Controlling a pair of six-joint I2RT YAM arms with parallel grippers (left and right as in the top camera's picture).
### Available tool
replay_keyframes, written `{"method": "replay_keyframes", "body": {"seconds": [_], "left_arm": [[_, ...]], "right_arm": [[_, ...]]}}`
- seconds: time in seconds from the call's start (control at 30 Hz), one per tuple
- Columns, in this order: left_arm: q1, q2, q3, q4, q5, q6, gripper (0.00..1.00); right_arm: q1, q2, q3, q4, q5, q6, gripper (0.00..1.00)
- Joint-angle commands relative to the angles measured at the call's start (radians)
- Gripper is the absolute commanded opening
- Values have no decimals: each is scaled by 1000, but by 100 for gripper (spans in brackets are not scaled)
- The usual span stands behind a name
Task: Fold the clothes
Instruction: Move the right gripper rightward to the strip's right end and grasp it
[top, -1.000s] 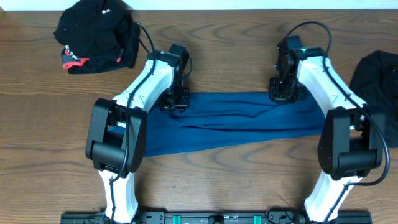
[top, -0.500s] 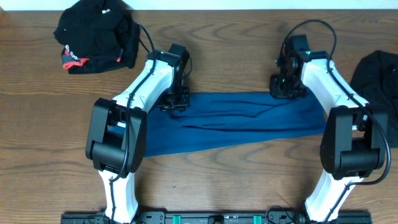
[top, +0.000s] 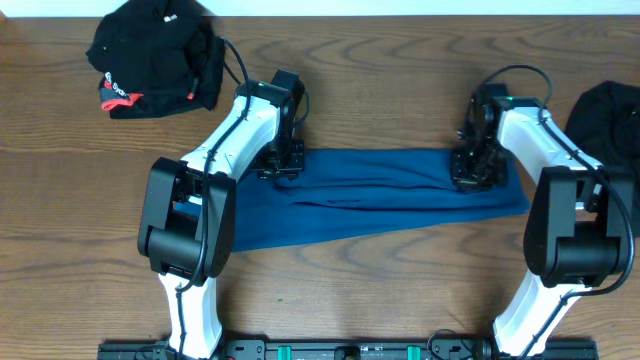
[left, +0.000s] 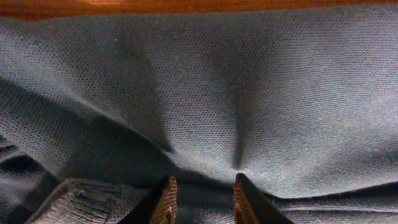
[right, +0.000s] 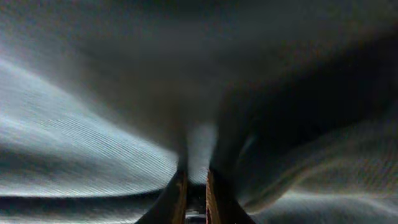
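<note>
While pinched, shirt (top: 385, 200) spans left tool (top: 281, 170), right tool (top: 473, 179).

The overhead view is bright, even and sharp, with only faint soft shadows on the table (top: 380, 60). The left wrist view is dimmer yet crisp: the weave of the teal shirt (left: 261, 93) shows, its folds deeply shadowed. The right wrist view is dark and streaked with blur.
</note>
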Motion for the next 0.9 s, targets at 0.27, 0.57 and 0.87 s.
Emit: {"method": "replay_keyframes", "body": {"seconds": [0.27,0.57,0.87], "left_arm": [[4,-16,-7,-2,-12,8,32],[5,-16,-7,-2,-12,8,32],[5,-16,-7,-2,-12,9,32]], "right_arm": [[-70,-6,146,-172,275,200,6],[-70,-6,183,-126,185,163,12],[-95,-6,101,-129,179,154,27]]}}
